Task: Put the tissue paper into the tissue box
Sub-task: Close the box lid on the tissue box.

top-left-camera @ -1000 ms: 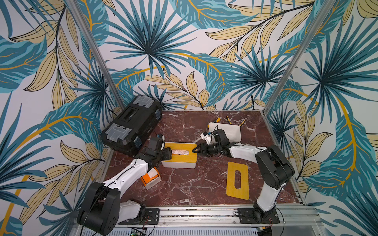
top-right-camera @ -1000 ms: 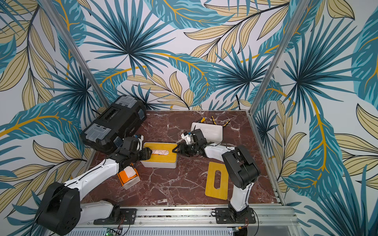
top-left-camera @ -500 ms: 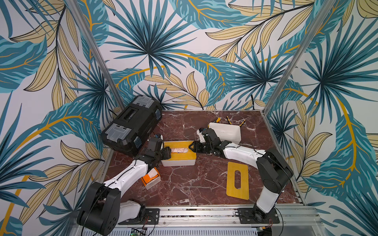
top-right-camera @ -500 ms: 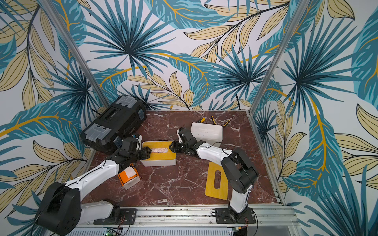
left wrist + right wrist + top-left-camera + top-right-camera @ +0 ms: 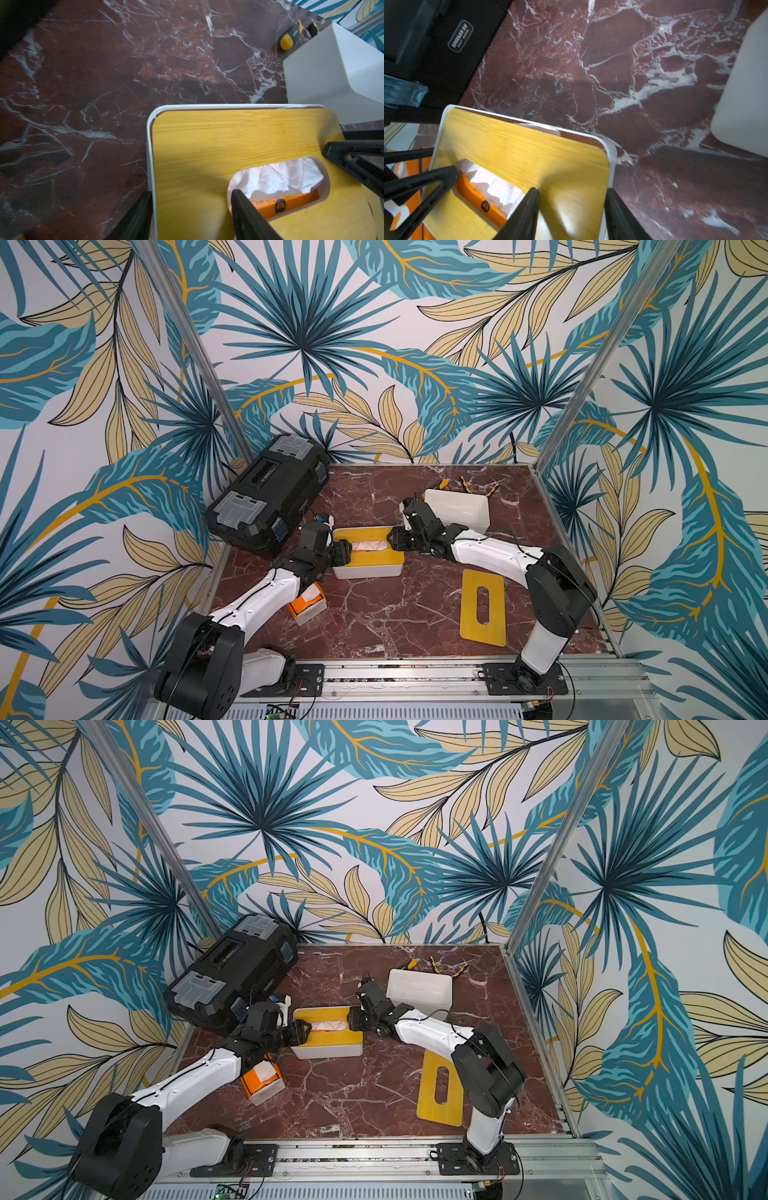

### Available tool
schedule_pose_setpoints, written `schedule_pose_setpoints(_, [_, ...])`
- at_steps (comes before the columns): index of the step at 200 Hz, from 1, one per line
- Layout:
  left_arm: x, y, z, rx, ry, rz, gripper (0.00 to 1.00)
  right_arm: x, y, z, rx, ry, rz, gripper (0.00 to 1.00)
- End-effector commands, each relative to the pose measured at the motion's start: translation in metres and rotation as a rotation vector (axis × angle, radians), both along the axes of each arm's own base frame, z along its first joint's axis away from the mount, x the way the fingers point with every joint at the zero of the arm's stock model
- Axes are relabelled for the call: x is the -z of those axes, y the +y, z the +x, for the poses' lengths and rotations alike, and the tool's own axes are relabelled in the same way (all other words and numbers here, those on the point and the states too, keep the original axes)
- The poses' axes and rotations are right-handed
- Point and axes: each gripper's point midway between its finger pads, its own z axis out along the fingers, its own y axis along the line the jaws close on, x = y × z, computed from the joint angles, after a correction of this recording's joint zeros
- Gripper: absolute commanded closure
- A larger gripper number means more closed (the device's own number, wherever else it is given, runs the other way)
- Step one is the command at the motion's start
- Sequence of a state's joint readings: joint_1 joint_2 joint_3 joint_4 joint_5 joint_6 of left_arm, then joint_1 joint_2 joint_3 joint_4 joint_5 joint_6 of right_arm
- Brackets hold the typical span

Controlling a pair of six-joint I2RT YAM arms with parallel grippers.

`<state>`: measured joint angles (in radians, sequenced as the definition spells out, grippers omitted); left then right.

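Note:
The tissue box (image 5: pixel 368 571) is white with a yellow wooden lid (image 5: pixel 228 133) and stands mid-table in both top views. White tissue paper (image 5: pixel 280 178) lies inside and shows through the lid's slot, above an orange pack (image 5: pixel 291 202). My left gripper (image 5: pixel 191 192) straddles the box's left end, one finger outside the white wall and the other in the slot. My right gripper (image 5: pixel 572 191) straddles the right end the same way, its jaws open. A bit of tissue (image 5: pixel 539 126) pokes out at the lid's back edge.
A black toolbox (image 5: pixel 270 489) stands at the back left, close behind the left wrist. An empty white container (image 5: pixel 457 508) sits behind the right arm, with yellow-handled tools (image 5: pixel 465 485) behind it. A spare yellow lid (image 5: pixel 483 608) lies front right. An orange tissue pack (image 5: pixel 307 605) rests under the left forearm.
My right arm has turned its gripper at the box's right end, with the jaws widening slightly. The left arm and the box have held still.

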<state>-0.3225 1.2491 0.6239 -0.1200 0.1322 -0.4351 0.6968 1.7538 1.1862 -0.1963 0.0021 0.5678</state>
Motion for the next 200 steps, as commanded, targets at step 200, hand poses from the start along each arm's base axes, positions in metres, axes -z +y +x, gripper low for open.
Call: schedule_pose_setpoints(200, [-0.006,-0.040,-0.017,0.210,-0.019,-0.095,0.37,-0.009,-0.055,-0.098,-0.027,0.193,-0.043,0.41])
